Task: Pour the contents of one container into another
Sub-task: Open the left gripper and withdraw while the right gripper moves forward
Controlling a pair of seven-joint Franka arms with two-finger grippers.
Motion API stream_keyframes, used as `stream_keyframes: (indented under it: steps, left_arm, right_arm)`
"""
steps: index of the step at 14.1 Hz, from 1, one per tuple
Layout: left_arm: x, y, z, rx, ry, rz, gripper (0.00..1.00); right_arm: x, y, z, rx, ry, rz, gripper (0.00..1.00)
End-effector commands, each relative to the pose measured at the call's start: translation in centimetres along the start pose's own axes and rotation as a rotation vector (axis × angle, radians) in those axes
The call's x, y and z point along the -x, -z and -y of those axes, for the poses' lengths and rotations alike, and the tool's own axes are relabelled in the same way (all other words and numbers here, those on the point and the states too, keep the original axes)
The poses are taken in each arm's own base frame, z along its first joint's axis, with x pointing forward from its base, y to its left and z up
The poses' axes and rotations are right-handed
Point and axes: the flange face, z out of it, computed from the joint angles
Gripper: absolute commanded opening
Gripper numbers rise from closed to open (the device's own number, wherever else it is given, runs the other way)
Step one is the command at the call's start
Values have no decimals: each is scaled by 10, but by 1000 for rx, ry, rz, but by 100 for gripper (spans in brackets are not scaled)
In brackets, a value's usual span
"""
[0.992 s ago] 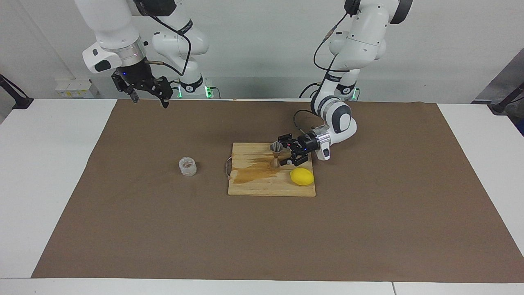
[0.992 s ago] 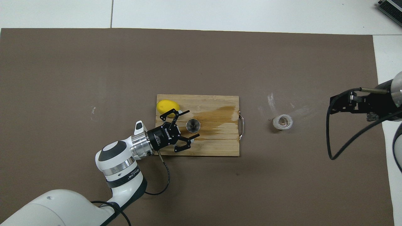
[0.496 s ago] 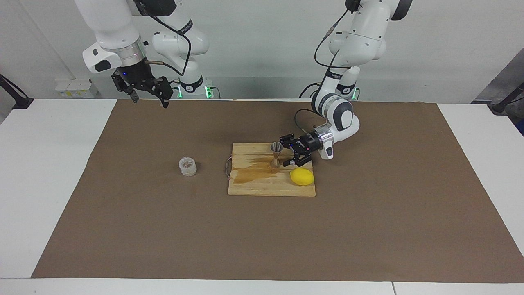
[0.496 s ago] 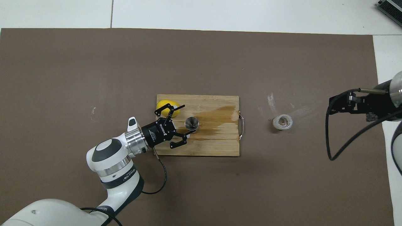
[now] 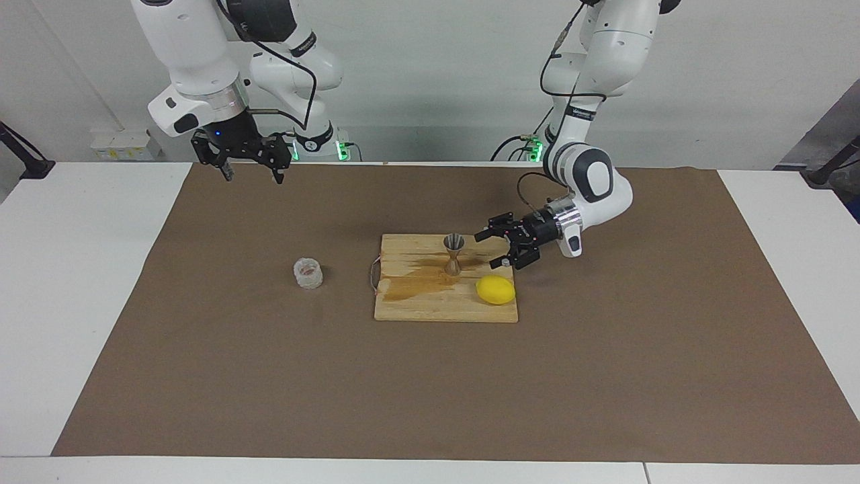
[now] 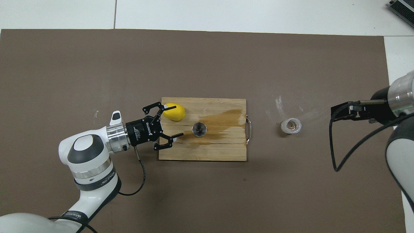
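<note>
Beside the jigger (image 5: 453, 253), over the board's (image 5: 416, 306) edge, the left gripper (image 5: 497, 250) hangs spread and empty. Right gripper (image 5: 252, 171), also spread, waits high, well apart from the glass cup (image 5: 308, 273) on the mat toward its end.

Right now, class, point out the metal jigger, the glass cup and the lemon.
metal jigger (image 5: 453, 254), facing view, narrow waist.
glass cup (image 5: 308, 273), facing view, bumpy wall.
lemon (image 6: 174, 111), overhead view, top of the peel.

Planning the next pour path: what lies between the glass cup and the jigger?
Bare brown mat, then the cutting board's wire handle and stained wood, between glass cup and jigger; overhead view shows it.
</note>
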Motion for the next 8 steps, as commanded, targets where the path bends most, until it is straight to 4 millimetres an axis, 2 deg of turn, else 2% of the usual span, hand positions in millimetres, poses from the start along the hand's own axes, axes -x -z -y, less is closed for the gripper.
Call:
stream_keyframes:
  steps: [1, 4, 6, 8]
  left_arm:
    - [20, 25, -24, -61, -10, -65, 100]
    - [44, 31, -43, -114, -42, -110, 100]
    - [58, 49, -67, -174, -77, -189, 100]
    - [82, 64, -90, -270, -116, -245, 100]
  right_arm:
    - [15, -12, -1, 6, 121, -28, 100]
    - [18, -27, -1, 9, 313, -22, 100]
    - [18, -39, 3, 10, 468, -17, 100]
    - [16, -54, 3, 10, 636, -9, 100]
